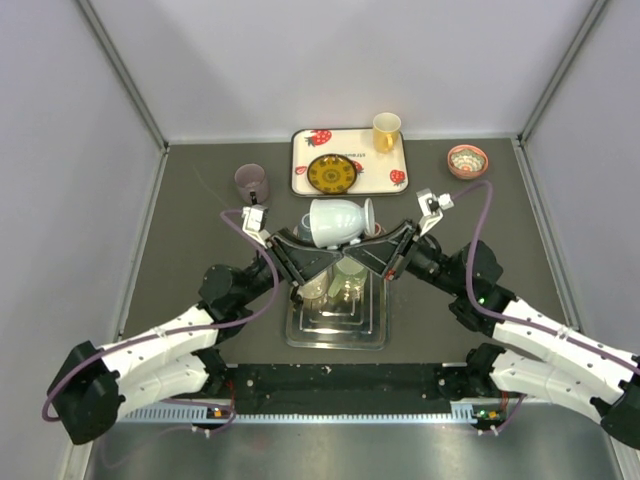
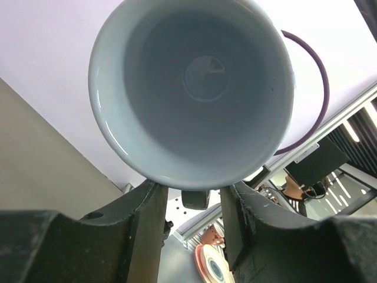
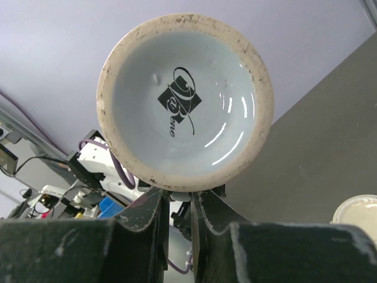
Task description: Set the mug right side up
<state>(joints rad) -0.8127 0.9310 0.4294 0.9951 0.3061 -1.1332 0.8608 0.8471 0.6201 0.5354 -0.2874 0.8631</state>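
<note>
Step in hand: transfer. The pale blue glazed ceramic mug [image 1: 335,222] lies sideways in mid-air between my arms. My right gripper [image 3: 179,197] pinches its handle, jaws narrow. My left gripper [image 2: 194,194] stands half-wide around the handle, and I cannot tell whether it has contact. Next, probably: secure the left hold, then tip the mouth upward.

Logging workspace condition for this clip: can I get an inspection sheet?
Surface: dark matte tabletop.
Job's things: white mug held sideways in the air, mouth toward the left arm.
Clutter: strawberry tray carrying yellow mug and patterned plate; purple cup; pink bowl; clear bin with glasses.
End effectors: right end effector shut on the mug's handle; left end effector open around its handle.
Cables: purple cable looped along each arm.
Surroundings: pale enclosure walls.
</note>
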